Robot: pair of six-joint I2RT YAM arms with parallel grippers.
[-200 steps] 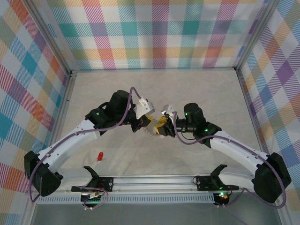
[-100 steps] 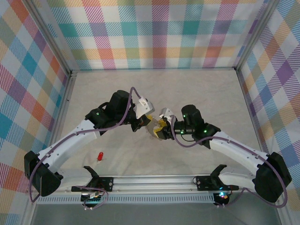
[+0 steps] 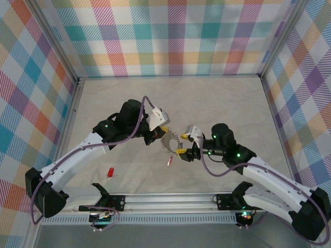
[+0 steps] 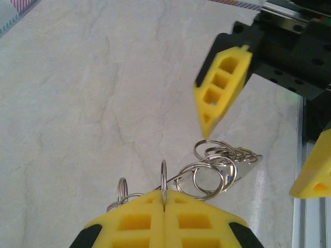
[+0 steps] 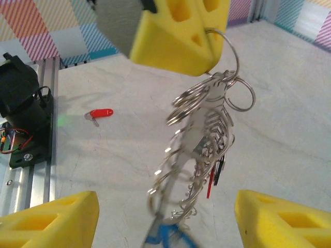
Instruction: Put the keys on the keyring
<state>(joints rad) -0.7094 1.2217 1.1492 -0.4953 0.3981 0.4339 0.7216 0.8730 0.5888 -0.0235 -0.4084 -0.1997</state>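
My left gripper (image 3: 163,133) is shut on one ring of the keyring (image 3: 171,141), a bunch of silver loops hanging from its yellow pads (image 4: 155,217). On the keyring (image 5: 207,134) dangle a red key (image 5: 211,184), a black key (image 5: 220,169) and a blurred blue key (image 5: 166,238). My right gripper (image 3: 181,144) stands open just right of the bunch, its fingers (image 5: 51,219) wide on either side of the loops and touching none of them. One loose red key (image 3: 110,171) lies on the table to the near left, also seen from the right wrist (image 5: 101,112).
The aluminium rail (image 3: 170,199) with both arm bases runs along the near edge. Plaid walls (image 3: 170,36) close the back and sides. My right gripper's yellow finger (image 4: 222,85) hangs close above the keyring (image 4: 217,165) in the left wrist view.
My right gripper has opened wide and pulled back to the right and nearer. The keyring now hangs from the left gripper alone, a red key dangling below it.
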